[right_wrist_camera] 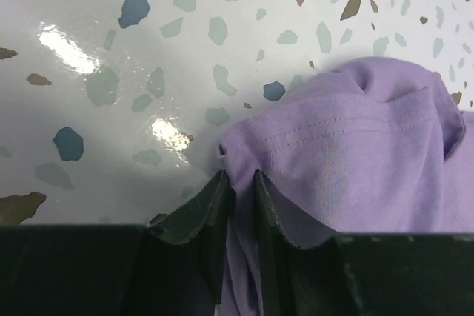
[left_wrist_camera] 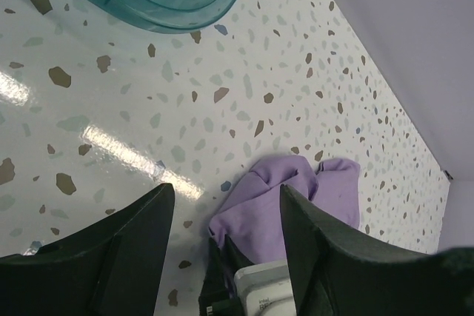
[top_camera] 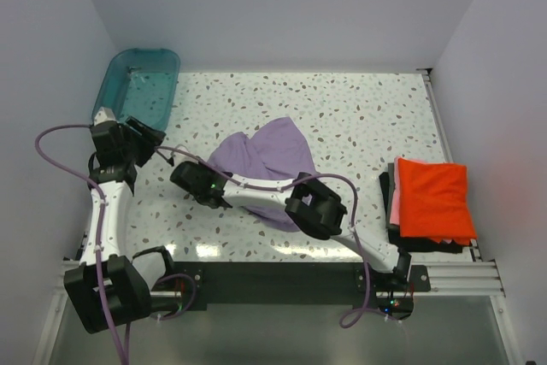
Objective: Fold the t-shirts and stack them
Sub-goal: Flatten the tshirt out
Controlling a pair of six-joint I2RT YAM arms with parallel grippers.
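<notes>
open teal tub (top_camera: 112,88) at far-left corner of speckled white table (top_camera: 359,117)

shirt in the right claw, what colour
The t-shirt is plain lavender-purple, clearest in the right wrist view.

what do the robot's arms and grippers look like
The left arm and right arm are white tubes with chunky black joints. A looping lavender cable trails along each. The left gripper and right gripper are black, each with two tapered fingers.
</notes>
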